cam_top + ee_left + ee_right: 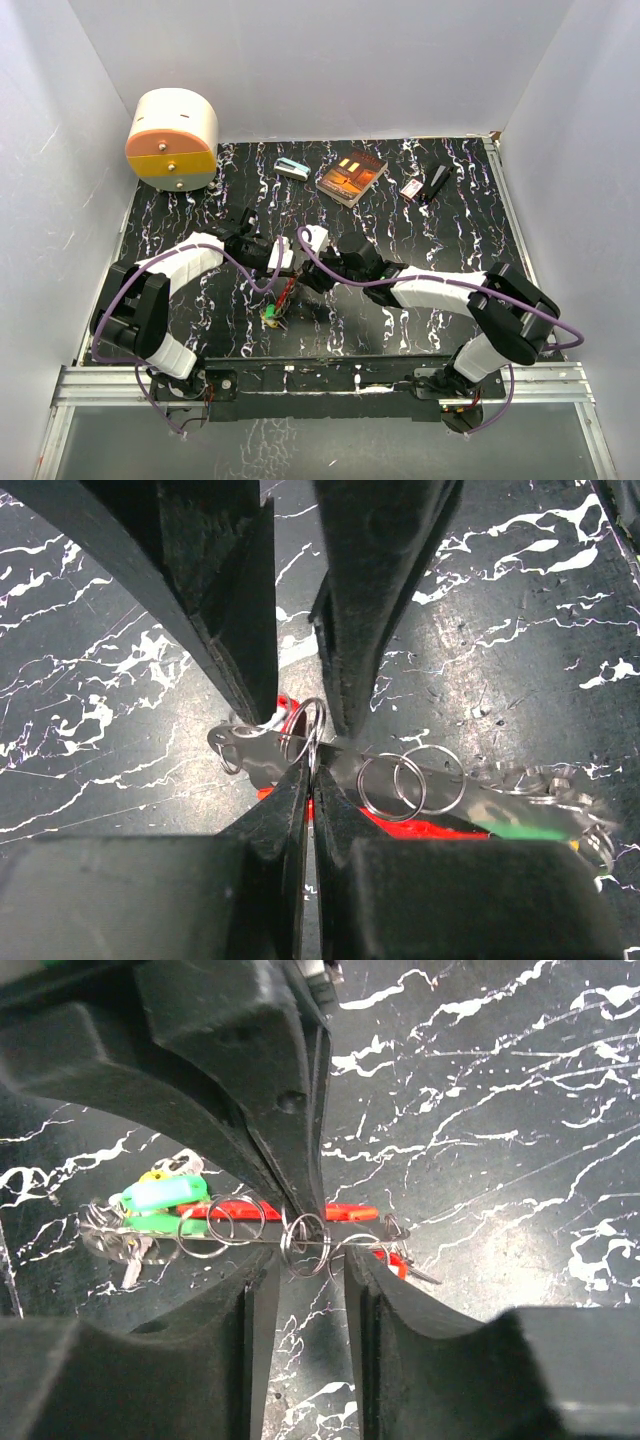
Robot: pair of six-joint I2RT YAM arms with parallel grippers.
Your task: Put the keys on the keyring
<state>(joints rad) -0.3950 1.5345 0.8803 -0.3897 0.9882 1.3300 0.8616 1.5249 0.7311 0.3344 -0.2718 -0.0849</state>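
Both claws met at mid-table, tips nose to nose over the ring [305, 732]. My left claw [310, 776] was fully shut and pinched that ring edge-on at its very tips. My right claw [312, 1260] was part open with the same ring sitting in the gap. I couldn't tell whether its pads touched the wire, so I called no grip on that side. The keys [165, 1205], with green, yellow and pale blue heads, hung in a bunch just left of my right tips in the wrist view. In the top view they sat low in front of the claws, and I couldn't tell if they rested on the table [480, 1110]. A red key [345, 1212] lay right behind the ring, and spare rings [410, 785] were strung close beside it. I judged the step to be threading, with the coil being worked open for a key to go on. To do it well, I reckoned the left should hold dead steady and not roll the ring. The right should close on one coil only, near the split end, with a small slow twist. The risks I saw were the thin wire slipping flat out of the tips and the neighbouring rings snagging.
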